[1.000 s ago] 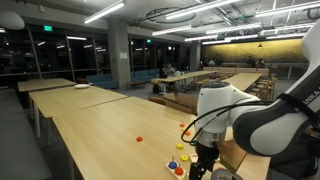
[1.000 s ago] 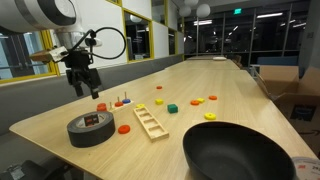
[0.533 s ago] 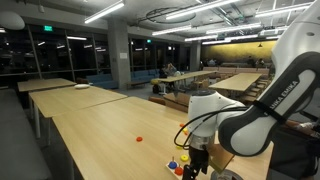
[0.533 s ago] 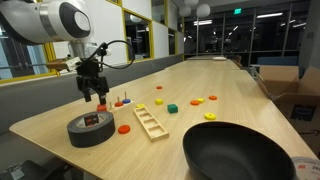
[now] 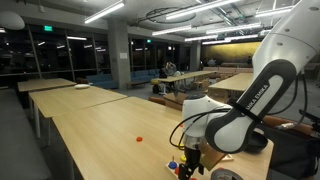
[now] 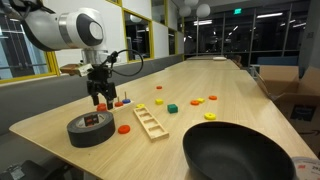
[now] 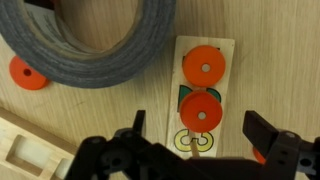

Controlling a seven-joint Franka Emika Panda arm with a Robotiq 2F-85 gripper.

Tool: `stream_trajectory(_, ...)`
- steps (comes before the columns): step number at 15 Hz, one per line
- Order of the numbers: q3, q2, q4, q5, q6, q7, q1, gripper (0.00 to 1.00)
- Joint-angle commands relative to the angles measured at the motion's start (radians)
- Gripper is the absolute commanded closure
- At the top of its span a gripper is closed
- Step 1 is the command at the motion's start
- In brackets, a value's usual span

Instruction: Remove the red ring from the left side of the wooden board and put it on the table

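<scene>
Tight on one flank: grey tape roll (image 7: 90,40) lying just beside the long edge of the wooden board (image 7: 228,90), with a loose red disc (image 7: 27,73) on the table beyond the roll. Near table edge (image 6: 40,135) runs close to the roll in an exterior view. Slatted wooden rack (image 6: 150,122) near the board on the same side, black pan (image 6: 238,155) well apart at the near end. Open tabletop (image 6: 240,90) past the scattered coloured pieces.

Arm (image 6: 70,28) bent down over the board's end of the table, wrist pointing straight down. Gripper (image 6: 103,97) low over the board, just beside the tape roll. Same bent-over pose in both exterior views, with the arm's bulk (image 5: 270,80) above the gripper (image 5: 190,160).

Fingers (image 7: 137,130) spread wide in the wrist view, one on each side of the board's width, pinching nothing. Cannot tell whether the tips touch anything.

Two red rings seated on the board: far red ring (image 7: 205,67) at the end away from the gripper (image 7: 195,120), middle red ring (image 7: 200,110) between the fingers, only a printed yellow outline (image 7: 195,140) at the near end. Cannot tell which end counts as the board's left.
</scene>
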Motion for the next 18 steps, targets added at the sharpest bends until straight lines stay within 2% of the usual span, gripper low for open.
stream_trajectory(1,-0.038,0.027,0.027,-0.008,0.016,0.016,0.031,0.00)
stream_trajectory(18,-0.052,-0.026,-0.002,0.037,-0.015,-0.003,0.051,0.00)
